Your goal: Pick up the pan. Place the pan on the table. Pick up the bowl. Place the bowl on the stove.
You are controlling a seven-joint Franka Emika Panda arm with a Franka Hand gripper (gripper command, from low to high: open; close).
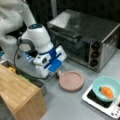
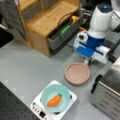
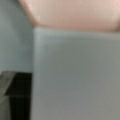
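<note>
One round pinkish-brown pan (image 1: 71,80) lay on the grey table (image 2: 30,65), its handle at the gripper (image 1: 55,73); one teal bowl (image 2: 55,97) sat on the white stove (image 2: 72,100).

Pinkish-brown pan (image 1: 71,80); teal bowl (image 1: 106,87) holding an orange piece (image 1: 107,92); white stove (image 2: 53,106), black top; grey surface (image 2: 27,67).

Pinkish-brown pan (image 3: 72,12) fills the top edge of the wrist view, its rim nearly flat but rising at the left. Directly below it a broad pale grey-white block (image 3: 75,75) takes up the centre and right; what it is cannot be told. Grey table (image 3: 15,37) shows at left. Dark shape (image 3: 18,97) at bottom left corner, unidentifiable.
</note>
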